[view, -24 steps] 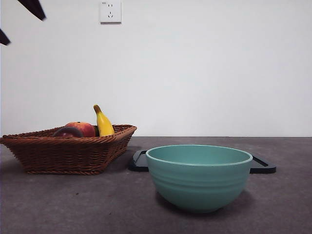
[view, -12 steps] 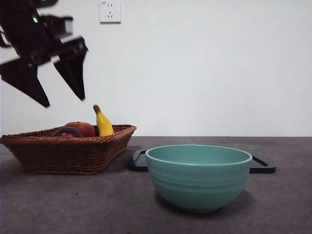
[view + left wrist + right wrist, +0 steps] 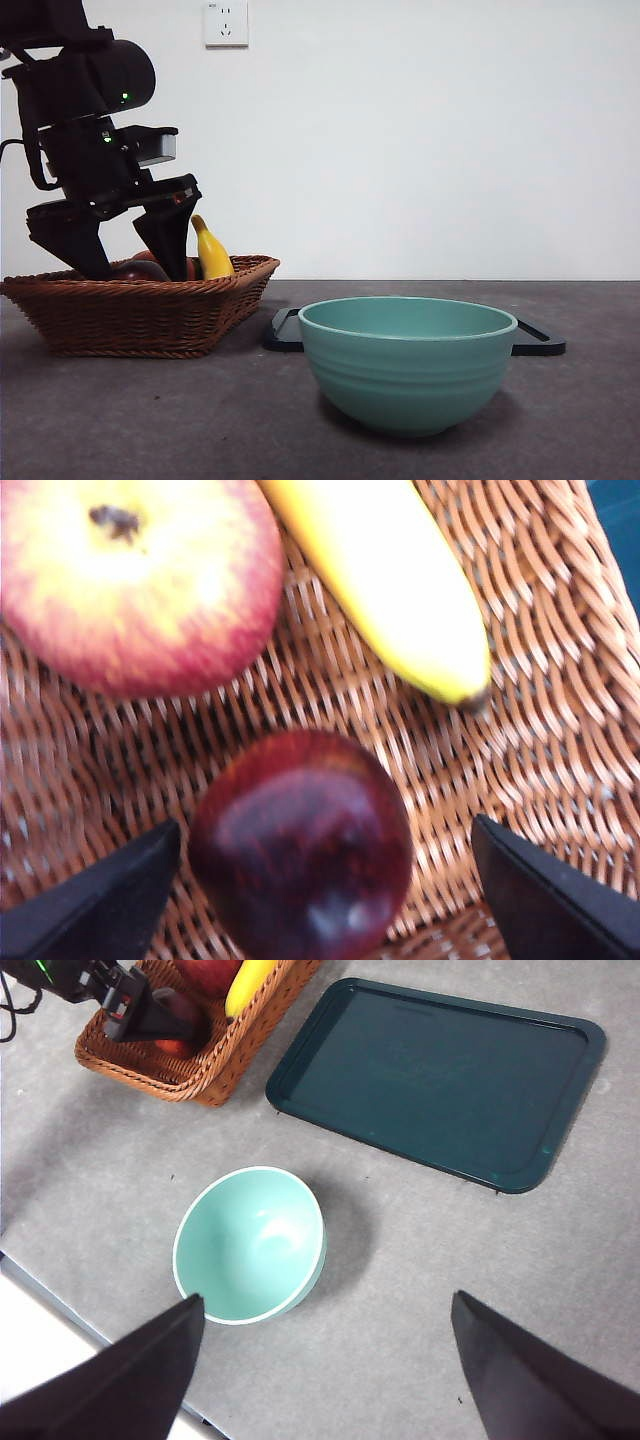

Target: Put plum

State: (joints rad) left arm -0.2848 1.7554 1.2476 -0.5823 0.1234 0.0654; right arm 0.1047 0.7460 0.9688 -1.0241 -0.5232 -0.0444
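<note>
Basically nothing was done yet: the plum (image 3: 302,842) sat in the wicker basket (image 3: 140,312) beside the apple (image 3: 135,580) and banana (image 3: 385,580), with the left gripper (image 3: 320,900) spread wide around it, ungrasped, while the right gripper (image 3: 325,1370) waited open above the table.

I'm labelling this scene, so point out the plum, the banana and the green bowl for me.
plum (image 3: 302,845): left wrist view, middle of its glossy dark skin.
banana (image 3: 385,575): left wrist view, middle of its yellow body.
green bowl (image 3: 408,375): front view, front of its outer wall.
</note>
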